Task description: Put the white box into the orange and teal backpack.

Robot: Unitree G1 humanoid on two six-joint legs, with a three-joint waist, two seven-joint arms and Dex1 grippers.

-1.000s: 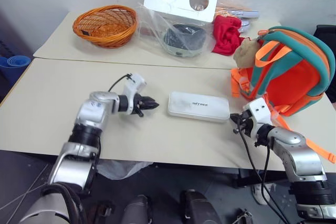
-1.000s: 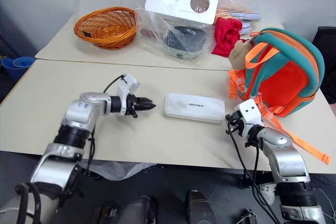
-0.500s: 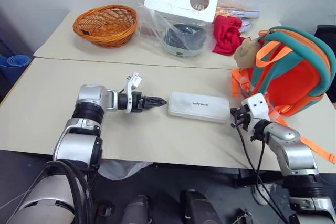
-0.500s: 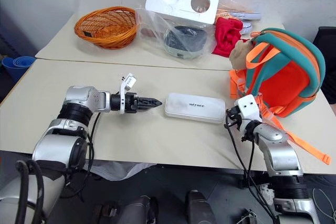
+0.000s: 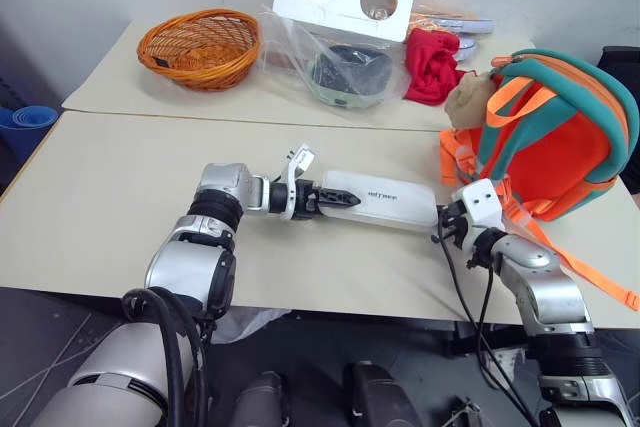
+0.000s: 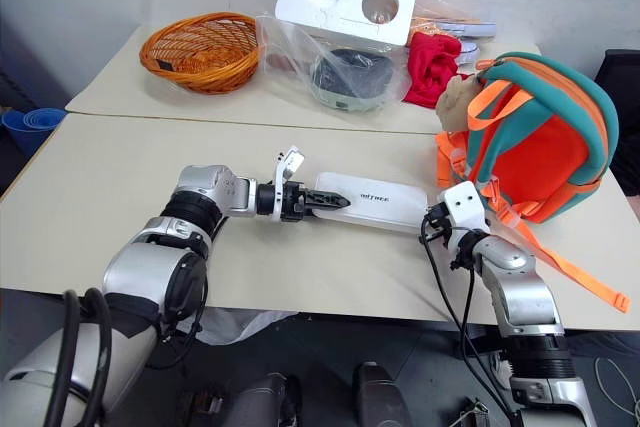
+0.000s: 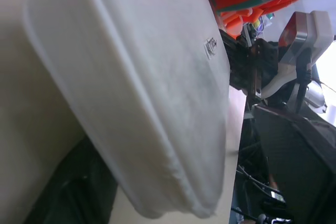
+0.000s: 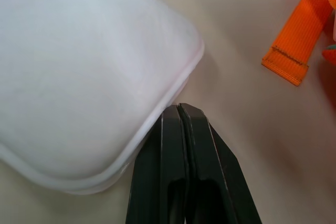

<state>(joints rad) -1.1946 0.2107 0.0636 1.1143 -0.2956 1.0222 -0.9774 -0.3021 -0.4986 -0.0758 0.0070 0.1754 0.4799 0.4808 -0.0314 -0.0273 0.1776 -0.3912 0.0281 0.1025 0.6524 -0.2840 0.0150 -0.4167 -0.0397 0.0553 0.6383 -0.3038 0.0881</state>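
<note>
Wicker basket (image 5: 199,47) — red cloth (image 5: 432,65)

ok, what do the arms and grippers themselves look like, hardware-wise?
Both arms are silver-grey metal segments with black joint rings. Each wrist carries a small white camera block. The left gripper and right gripper have two black tapered fingers each. Loose black cables run along both forearms, one hanging below the right arm.

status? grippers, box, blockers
Left gripper over the box's left end, grip unclear. Right gripper shut, tips against its right end. Box flat on table, outside backpack. Nothing between them.
</note>
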